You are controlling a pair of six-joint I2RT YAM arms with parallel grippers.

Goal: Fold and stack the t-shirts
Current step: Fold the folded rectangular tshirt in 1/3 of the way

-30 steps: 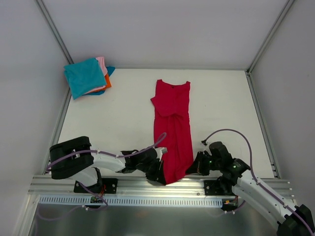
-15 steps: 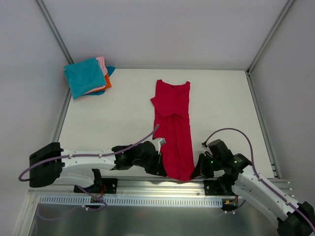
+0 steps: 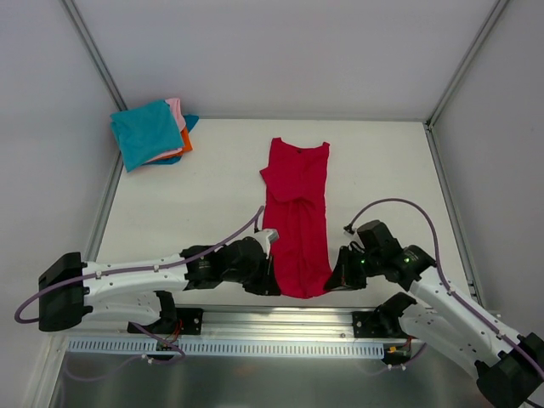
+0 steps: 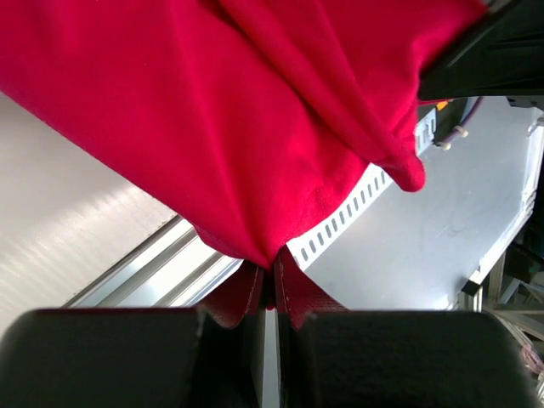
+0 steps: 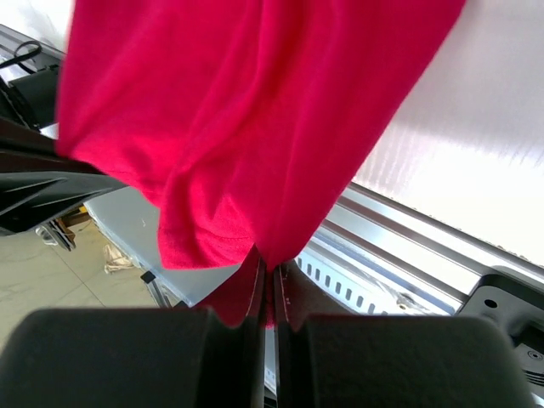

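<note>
Both arms reach low over the table (image 3: 195,212), elbows out, wrists turned inward toward each other. The left pincer (image 3: 270,285) is clamped tight on one hem corner of the red shirt (image 3: 297,204); the right pincer (image 3: 336,279) is clamped on the other corner. The one red shirt stretches from between the pincers away toward the far side, folded narrow. Far off to the left pincer's left lies one stack (image 3: 151,133), four colours showing: teal, pink, orange, blue.

A white table (image 3: 212,195) sits between grey walls (image 3: 280,51).
</note>
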